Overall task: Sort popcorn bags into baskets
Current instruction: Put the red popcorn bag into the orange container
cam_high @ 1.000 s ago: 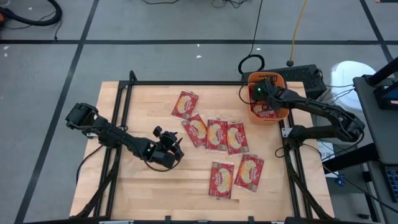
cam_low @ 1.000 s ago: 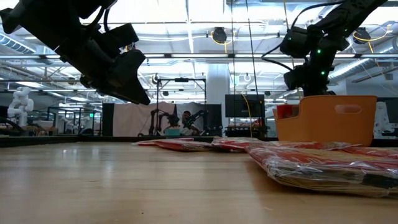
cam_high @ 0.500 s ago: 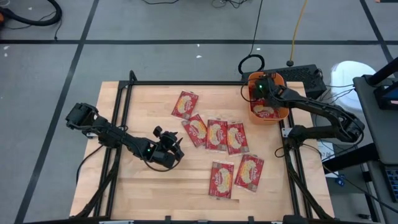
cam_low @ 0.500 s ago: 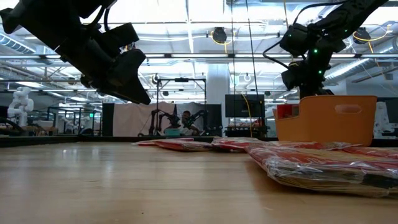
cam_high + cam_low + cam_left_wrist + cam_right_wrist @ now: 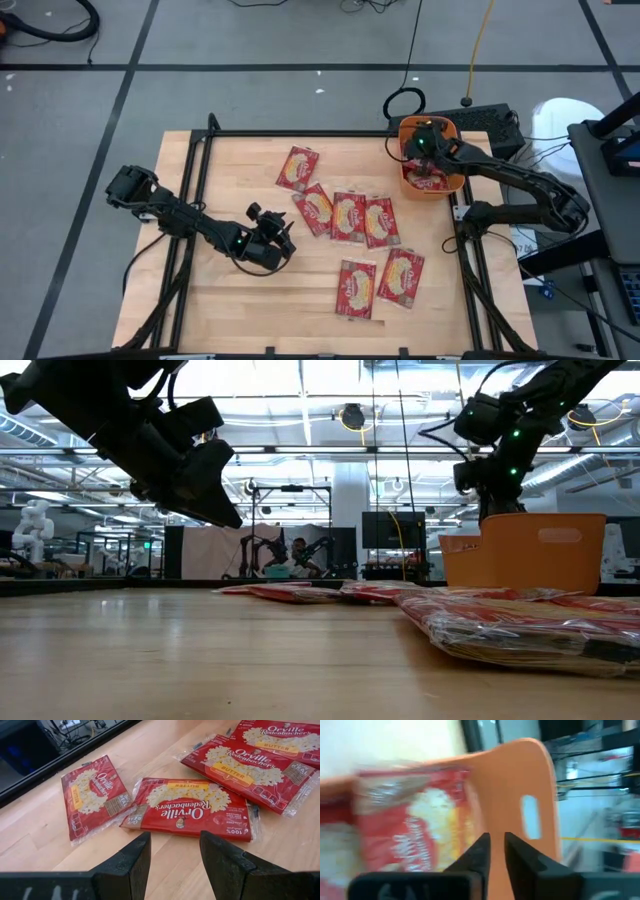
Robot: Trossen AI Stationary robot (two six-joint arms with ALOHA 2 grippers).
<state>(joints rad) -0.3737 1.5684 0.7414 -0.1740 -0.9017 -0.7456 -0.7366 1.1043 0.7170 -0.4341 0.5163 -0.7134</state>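
Six red popcorn bags with cream ovals lie flat on the wooden table: one [image 5: 298,168], a row of three [image 5: 348,215] and two nearer [image 5: 356,287], [image 5: 402,275]. The orange basket [image 5: 450,128] stands at the table's far right corner with more bags [image 5: 428,180] inside. My right gripper [image 5: 427,162] hovers over the basket, pointing down into it, fingers a narrow gap apart [image 5: 497,845] and empty; a bag [image 5: 420,820] lies below against the orange wall [image 5: 520,785]. My left gripper [image 5: 282,238] waits open above the table left of the bags [image 5: 195,810].
A black frame rail [image 5: 300,134] borders the tabletop. Cables and a large black vented box [image 5: 490,118] lie on the floor beyond the basket. Bare wood [image 5: 250,310] stretches along the near left part. The low view shows the basket [image 5: 540,550] behind the nearest bag [image 5: 520,630].
My right gripper has shifted a little over the basket, toward its far side. In the low view, the red bag edge that stuck up above the basket's rim has dropped out of sight inside it.
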